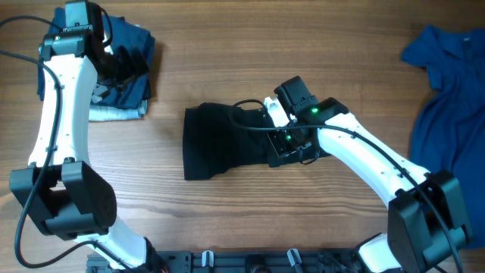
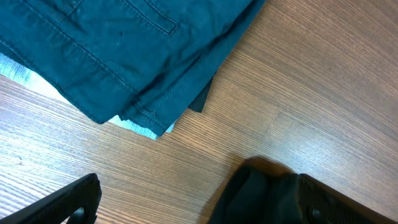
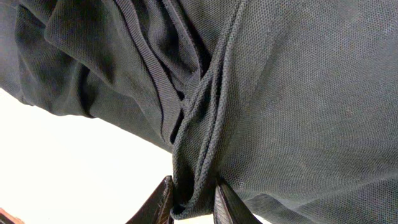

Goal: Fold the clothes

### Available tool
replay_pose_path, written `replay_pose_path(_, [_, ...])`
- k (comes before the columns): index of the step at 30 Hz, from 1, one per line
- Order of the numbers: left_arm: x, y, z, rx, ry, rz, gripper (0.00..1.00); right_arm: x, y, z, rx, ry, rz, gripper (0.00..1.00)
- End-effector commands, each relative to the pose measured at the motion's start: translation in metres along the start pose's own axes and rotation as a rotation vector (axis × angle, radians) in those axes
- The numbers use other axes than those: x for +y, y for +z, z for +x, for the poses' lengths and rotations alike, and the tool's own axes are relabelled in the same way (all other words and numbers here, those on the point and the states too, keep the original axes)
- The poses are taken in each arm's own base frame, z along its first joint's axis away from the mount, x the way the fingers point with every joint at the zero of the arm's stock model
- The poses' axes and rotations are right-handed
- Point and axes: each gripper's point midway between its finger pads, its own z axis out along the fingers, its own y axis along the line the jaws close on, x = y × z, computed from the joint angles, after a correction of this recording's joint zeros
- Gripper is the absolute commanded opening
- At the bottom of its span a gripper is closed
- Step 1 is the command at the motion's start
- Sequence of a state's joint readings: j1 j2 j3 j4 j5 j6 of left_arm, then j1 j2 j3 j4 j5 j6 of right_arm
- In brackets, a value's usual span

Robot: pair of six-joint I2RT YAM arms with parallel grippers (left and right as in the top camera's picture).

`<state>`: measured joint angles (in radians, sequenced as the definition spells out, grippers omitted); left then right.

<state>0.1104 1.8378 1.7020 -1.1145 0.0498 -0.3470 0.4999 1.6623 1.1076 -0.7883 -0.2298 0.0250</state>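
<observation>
Part open, right claw (image 3: 193,196) is at shirt (image 3: 298,93) edge.

White links (image 1: 57,106), black joints (image 1: 72,199) — black cables (image 1: 18,227).

Black polo shirt (image 1: 220,144) folded to rough rectangle, centre, right edge bunched.

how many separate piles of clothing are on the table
3: the black polo shirt mid-table, at the right gripper; a folded navy and pale blue stack at the upper left; a bright blue shirt at the right edge. The stack may hide more garments.
</observation>
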Motion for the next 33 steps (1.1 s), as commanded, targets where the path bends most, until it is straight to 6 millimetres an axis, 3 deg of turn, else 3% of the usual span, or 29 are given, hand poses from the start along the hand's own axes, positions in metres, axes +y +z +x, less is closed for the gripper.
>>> replay_pose_path(1, [0.0, -0.011, -0.006, -0.035, -0.002, 0.006, 1.0, 0.013, -0.001, 0.001, 0.004, -0.003, -0.06, 0.19])
replay_pose_path(5, [0.0, -0.011, -0.006, -0.035, -0.002, 0.006, 1.0, 0.013, 0.003, 0.004, 0.024, 0.029, -0.065, 0.16])
replay_pose_path(8, [0.001, -0.011, -0.006, -0.035, -0.002, 0.006, 1.0, 0.016, 0.009, 0.008, 0.052, 0.037, -0.09, 0.2])
replay_pose_path(9, [0.0, -0.011, -0.006, -0.035, -0.002, 0.006, 1.0, 0.015, 0.011, 0.008, 0.057, 0.039, -0.089, 0.25])
replay_pose_path(10, [0.0, -0.011, -0.006, -0.035, -0.002, 0.006, 1.0, 0.019, 0.01, 0.007, 0.053, 0.035, -0.112, 0.39])
replay_pose_path(11, [0.0, -0.011, -0.006, -0.035, -0.002, 0.006, 1.0, 0.03, 0.009, 0.003, 0.035, 0.015, -0.176, 0.47])
replay_pose_path(12, [0.0, -0.011, -0.006, -0.035, -0.002, 0.006, 1.0, 0.056, 0.002, -0.007, -0.021, -0.107, -0.331, 0.56])
replay_pose_path(13, [0.0, -0.011, -0.006, -0.035, -0.002, 0.006, 1.0, 0.058, 0.001, -0.011, -0.041, -0.128, -0.344, 0.57])
replay_pose_path(15, [0.0, -0.011, -0.006, -0.035, -0.002, 0.006, 1.0, 0.039, 0.0, -0.022, -0.067, -0.12, -0.232, 0.54])
replay_pose_path(17, [0.0, -0.011, -0.006, -0.035, -0.002, 0.006, 1.0, 0.015, -0.014, -0.041, -0.107, -0.056, -0.107, 0.47])
replay_pose_path(20, [0.0, -0.011, -0.006, -0.035, -0.003, 0.006, 1.0, -0.012, -0.024, -0.056, -0.151, 0.078, 0.01, 0.16])
replay_pose_path(21, [0.001, -0.011, -0.006, -0.035, -0.002, 0.006, 1.0, -0.017, -0.023, -0.056, -0.149, 0.109, 0.035, 0.11])
replay_pose_path(25, [0.0, -0.011, -0.006, -0.035, -0.002, 0.006, 1.0, -0.023, -0.012, -0.065, -0.169, 0.169, 0.05, 0.07])
replay_pose_path(28, [0.0, -0.011, -0.006, -0.035, -0.002, 0.006, 1.0, -0.035, 0.021, -0.069, -0.146, 0.246, 0.065, 0.06])
replay_pose_path(30, [0.0, -0.011, -0.006, -0.035, -0.002, 0.006, 1.0, -0.026, 0.042, -0.071, -0.122, 0.251, -0.013, 0.09])
replay_pose_path(33, [0.0, -0.011, -0.006, -0.035, -0.002, 0.006, 1.0, -0.012, 0.038, -0.092, -0.2, 0.168, -0.093, 0.15])
